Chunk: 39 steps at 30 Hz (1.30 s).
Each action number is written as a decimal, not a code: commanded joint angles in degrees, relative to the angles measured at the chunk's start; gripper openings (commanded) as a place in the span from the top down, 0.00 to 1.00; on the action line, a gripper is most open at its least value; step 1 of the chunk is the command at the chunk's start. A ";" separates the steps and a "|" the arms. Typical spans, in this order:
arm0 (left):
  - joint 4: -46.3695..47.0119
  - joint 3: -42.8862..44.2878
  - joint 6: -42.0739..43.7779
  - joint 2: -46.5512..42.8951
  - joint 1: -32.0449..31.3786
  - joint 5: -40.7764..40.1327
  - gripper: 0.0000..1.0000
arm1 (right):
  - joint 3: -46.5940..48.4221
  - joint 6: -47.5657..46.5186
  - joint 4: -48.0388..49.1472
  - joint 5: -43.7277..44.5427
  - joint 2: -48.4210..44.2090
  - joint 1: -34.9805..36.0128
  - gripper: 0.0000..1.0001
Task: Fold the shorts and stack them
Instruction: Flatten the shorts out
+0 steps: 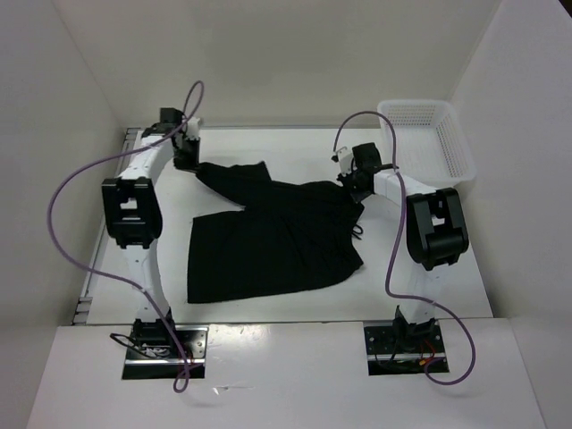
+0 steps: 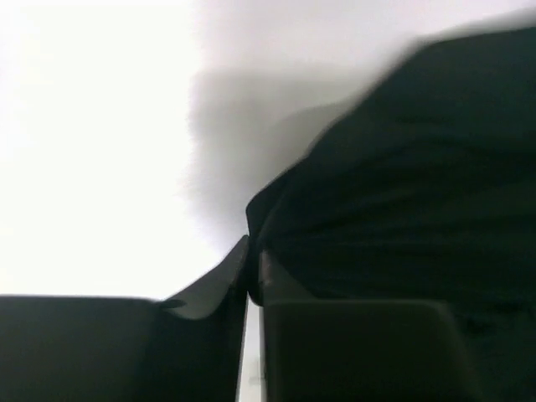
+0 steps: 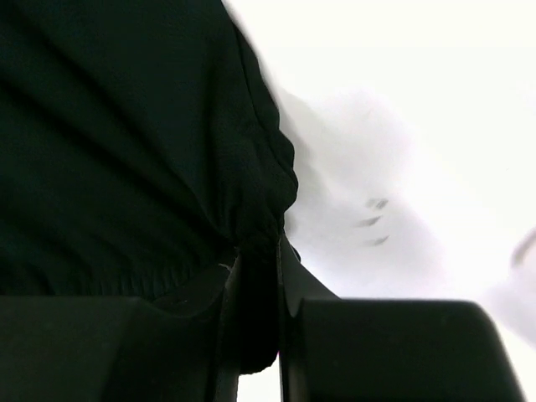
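Arm bases (image 1: 163,344) up front by the white tabletop (image 1: 447,277), white walls (image 1: 295,54) around; shorts (image 1: 277,241) spread mid-tabletop, mesh basket (image 1: 416,105) far right; wrist views alone show left tool (image 2: 251,280) and right tool (image 3: 258,251) each clamped on the shorts' edge

The black shorts (image 1: 277,237) lie spread, mostly flat, on the surface (image 1: 268,308) left of the white basket (image 1: 429,134), their two far corners lifted and bunched, drawstring trailing on the basket side
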 commanded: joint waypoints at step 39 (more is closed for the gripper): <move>-8.72 64.73 0.34 41.20 -16.07 -17.52 0.08 | 0.00 -7.58 -3.66 -2.82 -3.45 9.15 1.00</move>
